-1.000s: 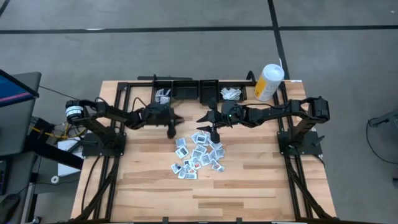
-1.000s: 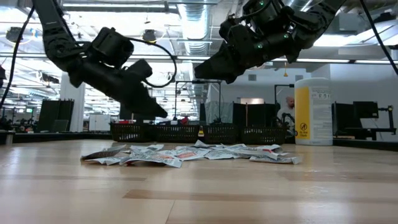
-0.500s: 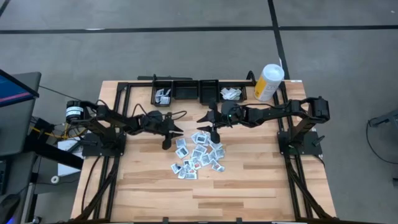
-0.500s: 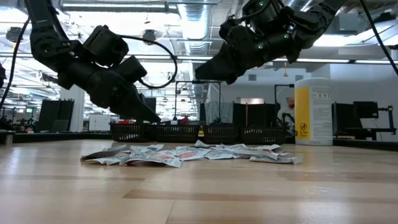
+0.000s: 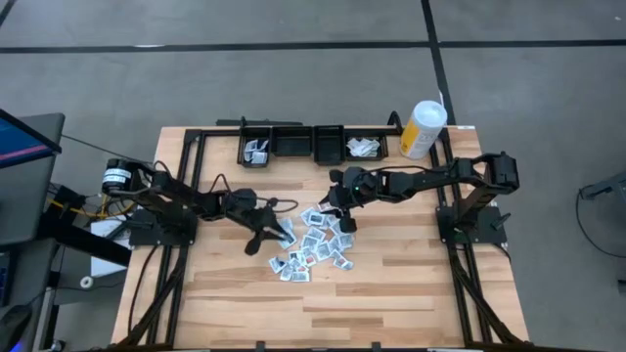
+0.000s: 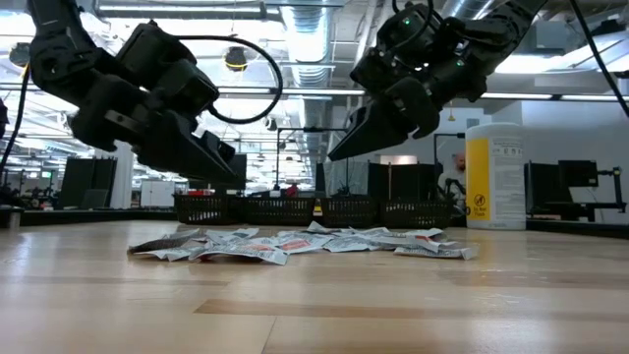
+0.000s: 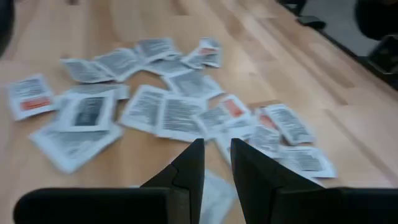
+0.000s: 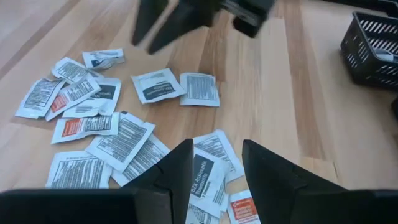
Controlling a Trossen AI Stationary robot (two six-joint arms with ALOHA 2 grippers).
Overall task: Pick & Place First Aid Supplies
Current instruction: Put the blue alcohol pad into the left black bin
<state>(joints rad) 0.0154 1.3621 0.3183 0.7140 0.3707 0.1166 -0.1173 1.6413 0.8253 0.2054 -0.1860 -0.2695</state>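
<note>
Four baskets (image 5: 313, 145) and canister (image 5: 423, 129) flank scattered packets (image 5: 313, 244).

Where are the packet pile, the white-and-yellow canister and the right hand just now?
packet pile (image 5: 311, 244), high view, middle of the scattered heap on the table.
white-and-yellow canister (image 6: 493, 175), low view, its yellow side panel.
right hand (image 8: 216, 167), right wrist view, gap midway between its two fingertips, above the packets.

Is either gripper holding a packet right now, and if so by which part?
Nothing is held. The left gripper and right gripper both hover with open, empty fingers above the pile of small white flat packets.
</note>
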